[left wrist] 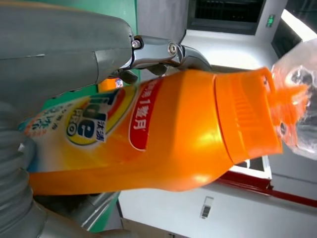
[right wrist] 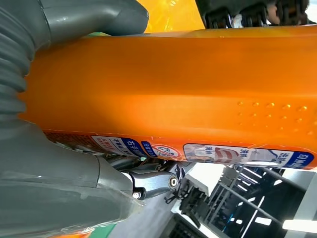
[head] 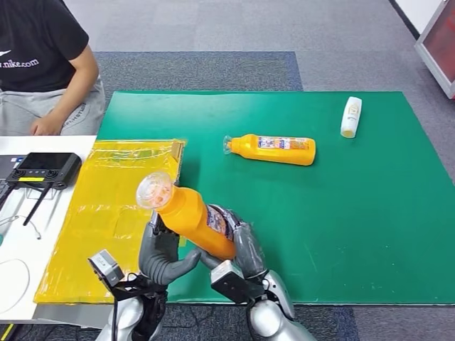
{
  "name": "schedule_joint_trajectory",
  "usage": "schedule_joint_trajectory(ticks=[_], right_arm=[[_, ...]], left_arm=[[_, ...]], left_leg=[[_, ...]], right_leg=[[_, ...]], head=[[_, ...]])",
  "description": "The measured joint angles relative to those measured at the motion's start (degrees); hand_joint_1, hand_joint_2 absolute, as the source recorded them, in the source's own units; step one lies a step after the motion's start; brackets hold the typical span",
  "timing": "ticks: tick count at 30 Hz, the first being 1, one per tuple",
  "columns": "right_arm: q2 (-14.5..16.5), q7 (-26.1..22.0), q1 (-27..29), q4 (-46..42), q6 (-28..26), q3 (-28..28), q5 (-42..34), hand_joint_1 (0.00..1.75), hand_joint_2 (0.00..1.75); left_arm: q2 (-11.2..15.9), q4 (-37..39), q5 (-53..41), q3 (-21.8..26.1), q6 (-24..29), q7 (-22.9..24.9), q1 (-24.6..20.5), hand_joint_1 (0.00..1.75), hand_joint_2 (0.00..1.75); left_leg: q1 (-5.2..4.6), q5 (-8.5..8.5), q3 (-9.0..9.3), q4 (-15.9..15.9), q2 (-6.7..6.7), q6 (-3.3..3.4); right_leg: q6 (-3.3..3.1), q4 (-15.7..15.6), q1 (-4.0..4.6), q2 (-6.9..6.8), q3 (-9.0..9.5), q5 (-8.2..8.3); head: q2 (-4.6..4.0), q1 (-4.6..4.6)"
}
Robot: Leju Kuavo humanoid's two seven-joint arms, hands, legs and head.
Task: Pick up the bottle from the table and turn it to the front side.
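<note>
An orange bottle (head: 189, 215) with a clear cap (head: 153, 190) is held off the table near its front edge, tilted with the cap up and to the left. My left hand (head: 161, 256) grips it from below near the neck end. My right hand (head: 244, 249) grips the lower, labelled end. In the left wrist view the bottle (left wrist: 168, 134) shows a printed label, with the left hand (left wrist: 56, 49) wrapped around it. The right wrist view has the bottle's (right wrist: 168, 89) plain orange side and a strip of label, held by the right hand (right wrist: 48, 188).
A second orange bottle (head: 274, 149) lies on the green mat (head: 348, 213). A small white bottle (head: 350, 116) lies at the far right. A yellow sheet (head: 107, 206) covers the left part. A black controller (head: 40, 169) sits on the white table, and a person (head: 48, 64) sits behind it.
</note>
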Motion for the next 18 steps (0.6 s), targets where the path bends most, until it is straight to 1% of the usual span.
schedule_joint_trajectory(ticks=[7,18], right_arm=[[-0.39,-0.18,-0.20,0.01,-1.32,0.86,2.37,1.75,1.75],[-1.11,0.26,-0.55,-0.12,-1.77,2.44,4.80,1.75,1.75]], left_arm=[[0.19,-0.05,0.80,-0.13,-0.80,0.69,-0.01,0.00,1.75],[0.23,-0.05,3.14,0.06,-2.58,1.90,-0.19,0.00,1.75]], left_leg=[[0.00,0.00,0.00,0.00,0.00,0.00],[0.00,0.00,0.00,0.00,0.00,0.00]], right_leg=[[0.00,0.00,0.00,0.00,0.00,0.00],[0.00,0.00,0.00,0.00,-0.01,0.00]], head=[[0.00,0.00],[0.00,0.00]])
